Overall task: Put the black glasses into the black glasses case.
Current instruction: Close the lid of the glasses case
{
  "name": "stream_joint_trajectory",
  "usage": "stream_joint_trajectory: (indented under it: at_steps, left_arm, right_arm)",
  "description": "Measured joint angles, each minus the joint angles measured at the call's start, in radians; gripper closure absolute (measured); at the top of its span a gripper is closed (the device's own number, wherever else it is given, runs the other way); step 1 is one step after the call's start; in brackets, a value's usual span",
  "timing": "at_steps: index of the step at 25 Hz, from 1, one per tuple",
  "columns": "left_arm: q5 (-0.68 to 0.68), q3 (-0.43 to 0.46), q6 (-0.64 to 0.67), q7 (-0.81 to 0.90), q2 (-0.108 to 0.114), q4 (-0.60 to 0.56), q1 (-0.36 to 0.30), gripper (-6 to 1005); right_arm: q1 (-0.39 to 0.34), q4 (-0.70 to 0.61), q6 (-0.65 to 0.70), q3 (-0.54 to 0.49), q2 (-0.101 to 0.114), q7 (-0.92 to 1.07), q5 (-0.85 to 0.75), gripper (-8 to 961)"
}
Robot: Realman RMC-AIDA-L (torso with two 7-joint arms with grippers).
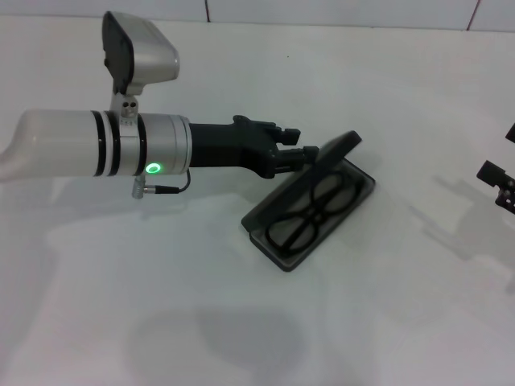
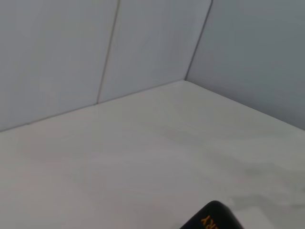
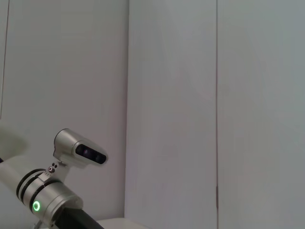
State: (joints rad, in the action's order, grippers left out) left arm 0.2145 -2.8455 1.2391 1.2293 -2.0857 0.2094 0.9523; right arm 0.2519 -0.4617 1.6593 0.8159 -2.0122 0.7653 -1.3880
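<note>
The black glasses case (image 1: 272, 241) lies open on the white table, right of centre in the head view. Inside it, flat on the lining, are the black glasses (image 1: 315, 211). The case's lid (image 1: 336, 149) stands half raised and tilted over the base. My left gripper (image 1: 302, 141) reaches in from the left, open, its lower fingertip (image 1: 312, 151) against the lid's upper edge. A corner of the lid (image 2: 214, 217) with orange lettering shows in the left wrist view. My right gripper (image 1: 500, 183) is parked at the right edge, only partly in view.
White table all around the case, with grey wall panels behind it. The left arm's silver forearm (image 1: 96, 143) and its wrist camera (image 1: 138, 50) span the left half of the head view. The right wrist view shows that forearm (image 3: 47, 195) against the wall.
</note>
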Motion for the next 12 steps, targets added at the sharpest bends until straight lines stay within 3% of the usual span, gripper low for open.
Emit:
stream_joint_trajectory:
  at_steps: [12]
  left_arm:
    - [-0.092,0.000,0.008,-0.034,-0.006,-0.045,0.010,524]
  right_arm:
    - [-0.006,0.000,-0.001,-0.002,0.000,-0.025,-0.004,316]
